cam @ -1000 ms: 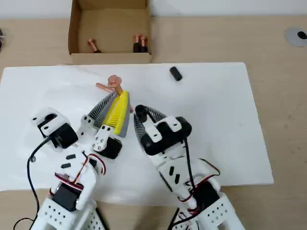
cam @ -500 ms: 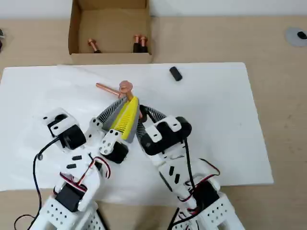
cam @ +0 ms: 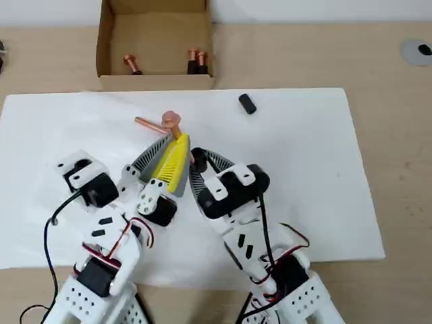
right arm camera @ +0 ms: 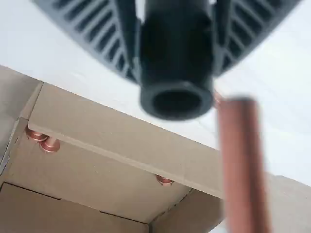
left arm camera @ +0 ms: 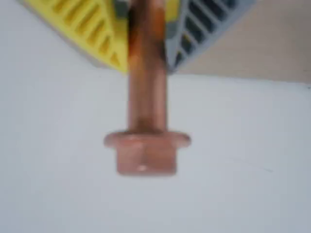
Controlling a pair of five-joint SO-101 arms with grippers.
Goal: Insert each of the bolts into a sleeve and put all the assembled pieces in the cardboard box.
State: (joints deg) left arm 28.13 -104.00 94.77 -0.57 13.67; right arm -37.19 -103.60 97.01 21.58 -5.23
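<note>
The black sleeve (right arm camera: 176, 58) is clamped in the right gripper (cam: 198, 158). The bolt (left arm camera: 147, 97) is pinched by its shank in the left gripper (cam: 174, 140), head outward. Its shank is seen just beside the sleeve's mouth, not lined up with the bore, which is turned toward the right wrist camera, with the cardboard box (cam: 104, 47) beyond.

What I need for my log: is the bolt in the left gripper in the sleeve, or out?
Out. The sleeve shows an empty bore in the right gripper; the bolt has a bare shank in the left gripper.
</note>
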